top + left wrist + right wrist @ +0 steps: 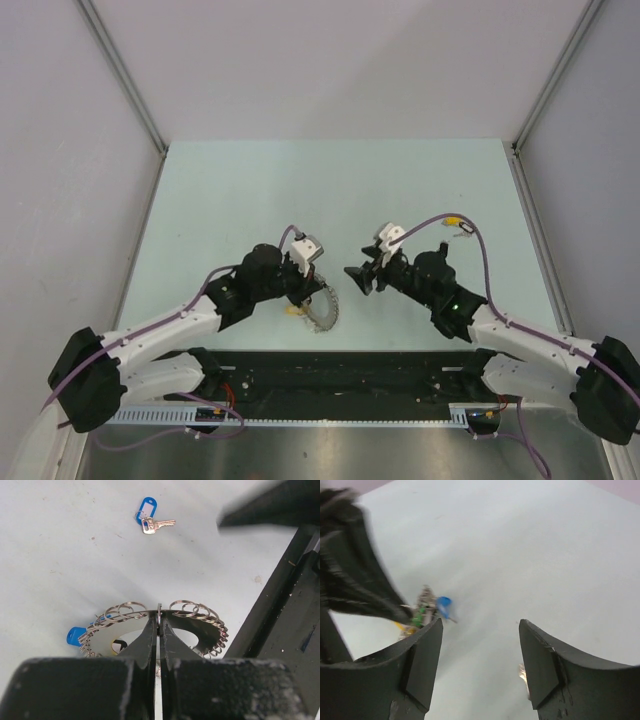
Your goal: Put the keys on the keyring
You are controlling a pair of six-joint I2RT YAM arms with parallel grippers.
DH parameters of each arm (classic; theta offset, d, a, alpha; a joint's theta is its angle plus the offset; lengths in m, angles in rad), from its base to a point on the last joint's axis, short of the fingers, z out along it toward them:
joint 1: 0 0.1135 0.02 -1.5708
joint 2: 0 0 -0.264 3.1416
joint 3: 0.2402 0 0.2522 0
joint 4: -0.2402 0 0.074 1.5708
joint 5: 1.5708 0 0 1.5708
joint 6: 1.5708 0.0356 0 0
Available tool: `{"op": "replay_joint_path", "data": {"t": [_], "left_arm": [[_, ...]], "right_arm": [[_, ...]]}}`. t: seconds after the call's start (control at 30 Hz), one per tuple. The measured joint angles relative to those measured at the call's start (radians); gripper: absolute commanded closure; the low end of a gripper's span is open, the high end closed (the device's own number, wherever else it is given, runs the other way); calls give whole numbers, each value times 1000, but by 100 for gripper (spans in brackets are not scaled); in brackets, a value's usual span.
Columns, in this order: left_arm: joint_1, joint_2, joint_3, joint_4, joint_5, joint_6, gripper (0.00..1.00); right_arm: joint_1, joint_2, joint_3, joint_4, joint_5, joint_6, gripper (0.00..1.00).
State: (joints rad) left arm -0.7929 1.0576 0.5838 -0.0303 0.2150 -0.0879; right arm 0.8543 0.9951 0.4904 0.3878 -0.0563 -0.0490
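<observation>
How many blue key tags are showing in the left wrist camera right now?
2. One blue tag lies loose on the table with its key, apart from the keyring; the other blue tag sits at the keyring's left edge. More may be hidden behind the left gripper.

Soft, even light falls bright on my pale bench (400, 190) with faint shadows, and the view past my left pincer (159, 616) is crisp, while my right wrist view smears my left arm (350, 575) into dark blur.
</observation>
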Motion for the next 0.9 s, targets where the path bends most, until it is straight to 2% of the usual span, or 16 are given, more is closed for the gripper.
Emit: {"op": "replay_joint_path", "data": {"t": [0.13, 0.27, 0.37, 0.5, 0.6, 0.9], "left_arm": [[9, -28, -40, 35, 6, -6, 100], [21, -39, -64, 65, 19, -20, 99], [32, -39, -66, 69, 29, -34, 99], [43, -39, -70, 76, 39, -51, 99], [47, -39, -76, 84, 50, -60, 100], [50, -44, -81, 90, 55, -70, 100]], "right_arm": [[-154, -16, 8, -91, -15, 93, 34], [-253, 59, 26, -177, -16, 168, 36], [-276, 153, 49, -212, -9, 198, 40], [-283, 299, 72, -243, 13, 225, 53], [-283, 375, 78, -241, 17, 241, 60], [-291, 469, 94, -170, -3, 320, 66]]}}
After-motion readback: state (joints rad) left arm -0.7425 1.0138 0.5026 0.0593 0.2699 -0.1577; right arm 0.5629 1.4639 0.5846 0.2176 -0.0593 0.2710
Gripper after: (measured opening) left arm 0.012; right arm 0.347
